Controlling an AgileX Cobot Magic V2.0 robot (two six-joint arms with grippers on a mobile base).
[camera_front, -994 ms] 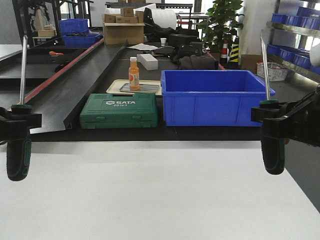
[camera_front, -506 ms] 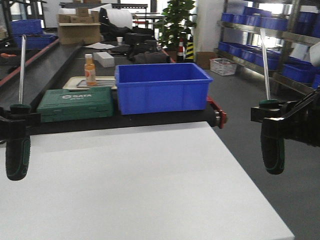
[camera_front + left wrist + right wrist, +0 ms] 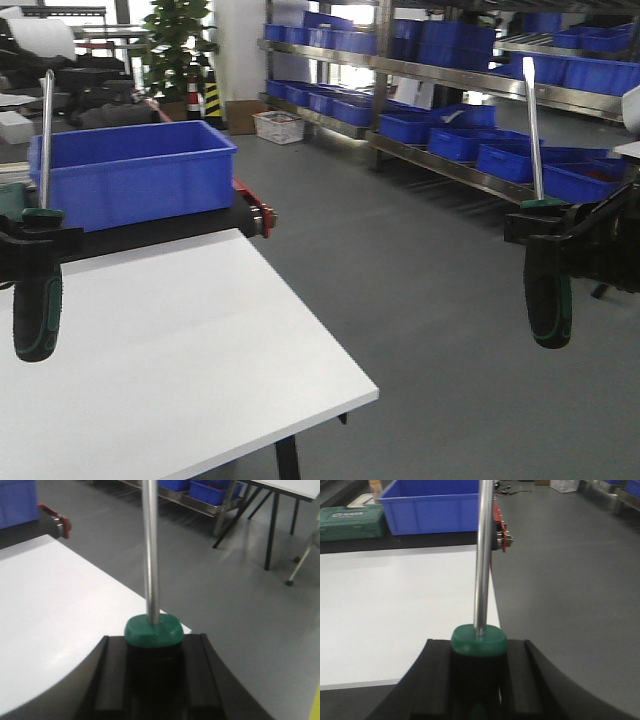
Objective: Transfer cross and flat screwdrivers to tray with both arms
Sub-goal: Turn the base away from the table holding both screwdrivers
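At either flank of the worktop (image 3: 170, 330), left tool (image 3: 35, 245) pinches one screwdriver (image 3: 37, 320), right tool (image 3: 545, 228) pinches a second screwdriver (image 3: 548, 310); shafts upright, handles hanging free, probably for carrying. Tray partly in view.

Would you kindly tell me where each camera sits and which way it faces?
Front: on the robot, facing forward over the table toward shelves; left gripper and right gripper show, holding left screwdriver and right screwdriver upright.
Left wrist: behind the left gripper, looking past the left screwdriver at table and floor.
Right wrist: behind the right gripper, looking past the right screwdriver toward the bin.
All three share the table.
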